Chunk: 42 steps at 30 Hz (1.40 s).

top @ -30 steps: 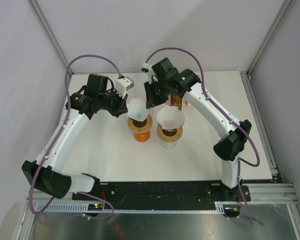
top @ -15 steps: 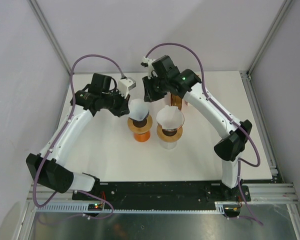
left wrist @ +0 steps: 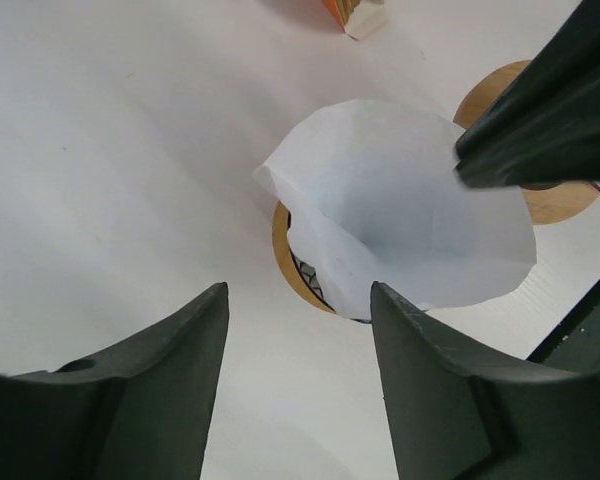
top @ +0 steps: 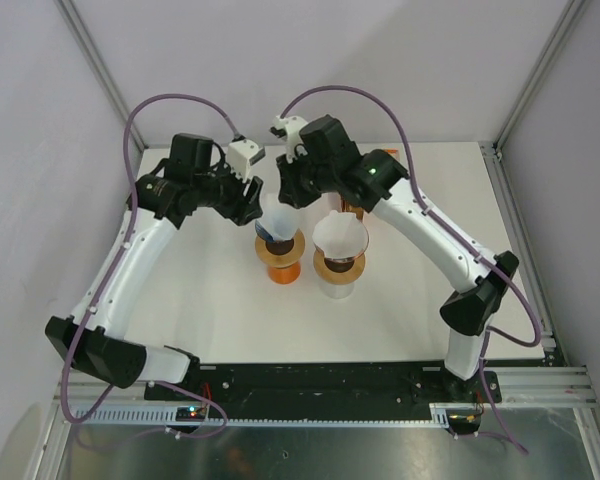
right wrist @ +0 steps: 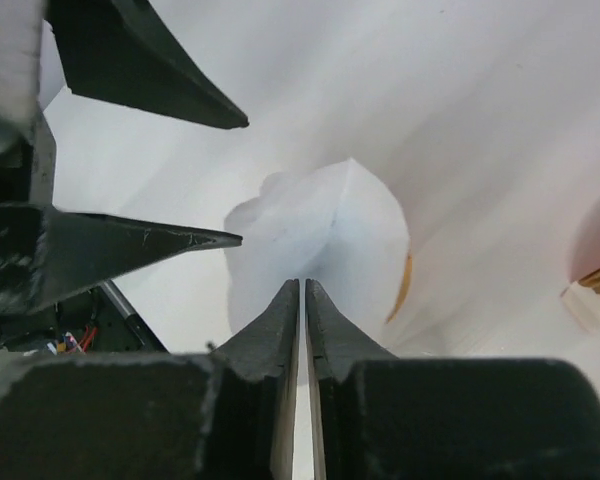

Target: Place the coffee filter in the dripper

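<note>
Inside the left dripper (top: 290,252), a white coffee filter (top: 277,216), mouth upward.

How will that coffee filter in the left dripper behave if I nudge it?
Likely floppy: the coffee filter is thin creased paper, so its rim should buckle. Probably light and easily shifted, since it sits crooked in the dripper.

Right end effector (right wrist: 302,290), fingers nearly together, sits at the rim of the coffee filter (right wrist: 330,235).

filter (top: 277,216) in left dripper (top: 280,258); second dripper (top: 338,272) just right
</note>
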### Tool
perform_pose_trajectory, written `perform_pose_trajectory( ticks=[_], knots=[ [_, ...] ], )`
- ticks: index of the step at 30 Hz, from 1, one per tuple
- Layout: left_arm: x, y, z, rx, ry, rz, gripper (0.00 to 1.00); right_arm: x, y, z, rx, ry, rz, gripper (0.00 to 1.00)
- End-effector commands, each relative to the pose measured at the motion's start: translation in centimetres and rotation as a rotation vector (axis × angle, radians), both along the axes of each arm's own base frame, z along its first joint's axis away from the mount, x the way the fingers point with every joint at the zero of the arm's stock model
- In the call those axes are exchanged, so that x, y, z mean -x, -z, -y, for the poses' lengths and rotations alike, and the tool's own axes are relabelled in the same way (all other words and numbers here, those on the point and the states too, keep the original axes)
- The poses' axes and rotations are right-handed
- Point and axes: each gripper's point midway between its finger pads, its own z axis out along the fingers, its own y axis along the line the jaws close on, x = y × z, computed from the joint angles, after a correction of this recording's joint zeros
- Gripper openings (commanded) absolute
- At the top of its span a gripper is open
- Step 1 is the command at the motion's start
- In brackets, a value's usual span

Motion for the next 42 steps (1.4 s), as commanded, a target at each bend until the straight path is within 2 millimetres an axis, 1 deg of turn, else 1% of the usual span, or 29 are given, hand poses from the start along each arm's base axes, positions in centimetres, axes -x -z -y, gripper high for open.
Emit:
perform_pose_trajectory(
  ticks=[1,3,6,10,12,14,19,21,23,25,30,32,37,40,42],
  knots=[
    [0.0,-3.6,-0.8,0.028,-0.042,0.100,0.65,-0.1,0.5,-1.3,0.039,-0.026,0.026,0.07],
    [0.0,-3.3,-1.0,0.024,-0.048,0.094,0.66,0.1,1.2,-1.8,0.057,-0.040,0.016,0.02],
    [-0.2,-3.3,-1.7,0.024,-0.070,0.097,0.66,0.3,2.8,-2.4,0.103,-0.055,-0.011,0.00],
    [-1.0,-3.5,-4.4,0.016,-0.145,0.109,0.67,0.8,5.8,-2.7,0.198,-0.067,-0.058,0.00],
    [-1.2,-3.3,-5.5,0.014,-0.175,0.109,0.67,1.2,7.1,-2.9,0.244,-0.073,-0.073,0.00],
    [-1.2,-2.8,-6.2,0.009,-0.191,0.104,0.67,1.3,8.2,-3.1,0.283,-0.075,-0.077,0.00],
    [-1.2,-1.8,-7.1,-0.007,-0.214,0.097,0.69,1.8,9.5,-4.4,0.325,-0.097,-0.064,0.00],
    [-1.2,-1.7,-7.4,-0.009,-0.223,0.098,0.69,1.4,9.8,-4.5,0.349,-0.084,-0.044,0.00],
    [-1.2,-1.8,-7.6,-0.008,-0.227,0.104,0.69,1.0,10.4,-4.4,0.384,-0.065,-0.031,0.00],
    [-1.2,-1.9,-7.7,-0.009,-0.229,0.109,0.69,0.7,11.5,-3.9,0.436,-0.047,-0.029,0.00],
    [-1.3,-1.9,-7.6,-0.003,-0.225,0.106,0.69,0.7,13.6,-3.1,0.525,-0.039,-0.045,0.00],
    [-1.3,-1.7,-7.4,0.002,-0.221,0.100,0.69,0.7,14.0,-2.9,0.543,-0.039,-0.049,0.00],
    [-1.4,-1.6,-7.3,0.007,-0.216,0.095,0.69,0.6,14.4,-2.8,0.557,-0.040,-0.047,0.00],
    [-1.3,-1.5,-7.1,0.012,-0.208,0.091,0.69,0.6,13.8,-3.1,0.539,-0.042,-0.038,0.00],
    [-1.1,-1.4,-6.8,0.028,-0.194,0.080,0.68,0.4,12.8,-3.5,0.506,-0.044,-0.026,0.00]
  ],
)
